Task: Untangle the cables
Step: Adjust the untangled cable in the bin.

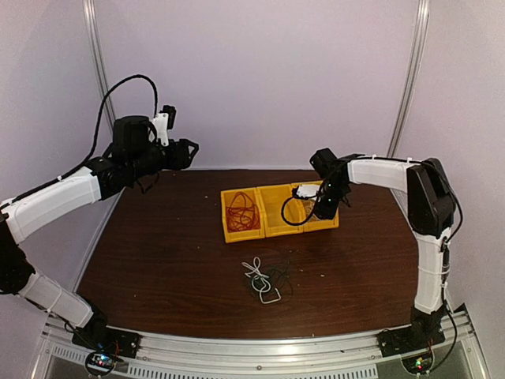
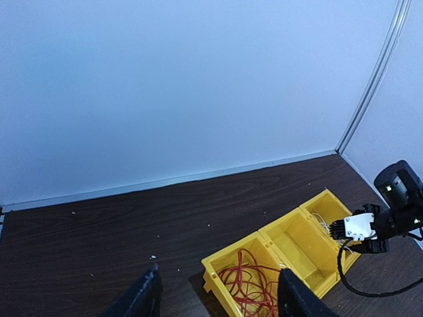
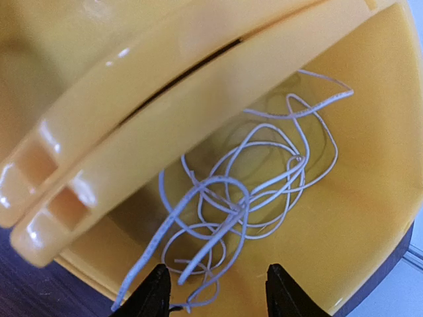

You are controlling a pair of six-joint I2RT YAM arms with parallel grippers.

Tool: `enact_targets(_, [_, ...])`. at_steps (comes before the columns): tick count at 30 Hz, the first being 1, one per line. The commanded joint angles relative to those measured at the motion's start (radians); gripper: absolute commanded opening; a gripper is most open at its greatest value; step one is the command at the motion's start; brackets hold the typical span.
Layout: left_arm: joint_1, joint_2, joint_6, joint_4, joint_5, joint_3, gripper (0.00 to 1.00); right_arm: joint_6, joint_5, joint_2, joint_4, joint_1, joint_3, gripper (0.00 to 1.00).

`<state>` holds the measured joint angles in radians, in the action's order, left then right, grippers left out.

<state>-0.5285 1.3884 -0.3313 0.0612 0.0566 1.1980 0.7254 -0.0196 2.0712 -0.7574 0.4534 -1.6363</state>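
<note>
Three yellow bins [image 1: 268, 231] stand in a row at mid table. Red cables [image 1: 241, 212] lie coiled in the left bin and also show in the left wrist view [image 2: 254, 290]. A white cable [image 3: 251, 198] lies in loose loops in the right bin [image 3: 370, 218]. My right gripper [image 1: 323, 208] hovers just above it, jaws open, one strand running between the fingers [image 3: 218, 297]. A small clump of white and black cables [image 1: 264, 280] lies on the table in front of the bins. My left gripper [image 1: 192, 148] is raised at the back left, open and empty [image 2: 219, 281].
The middle bin [image 2: 301, 247] has no cables in it. A thick black loop [image 1: 287, 215] hangs from the right wrist over it. The dark wooden table [image 1: 158, 253] is walled at the back and sides, with a metal rail along the near edge.
</note>
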Motion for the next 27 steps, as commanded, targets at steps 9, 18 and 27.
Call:
enact_targets(9, [0.018,-0.006,-0.009,-0.054,-0.026,-0.017,0.60,-0.078,-0.055,-0.008,0.045,0.005,-0.029,0.49])
enact_targets(18, [0.018,0.001,-0.012,-0.054,-0.031,-0.020,0.60,-0.084,-0.061,-0.148,0.022,0.005,-0.007,0.50])
enact_targets(27, [0.018,0.009,-0.014,-0.054,-0.035,-0.021,0.60,-0.062,0.068,-0.174,-0.019,0.019,0.063,0.50])
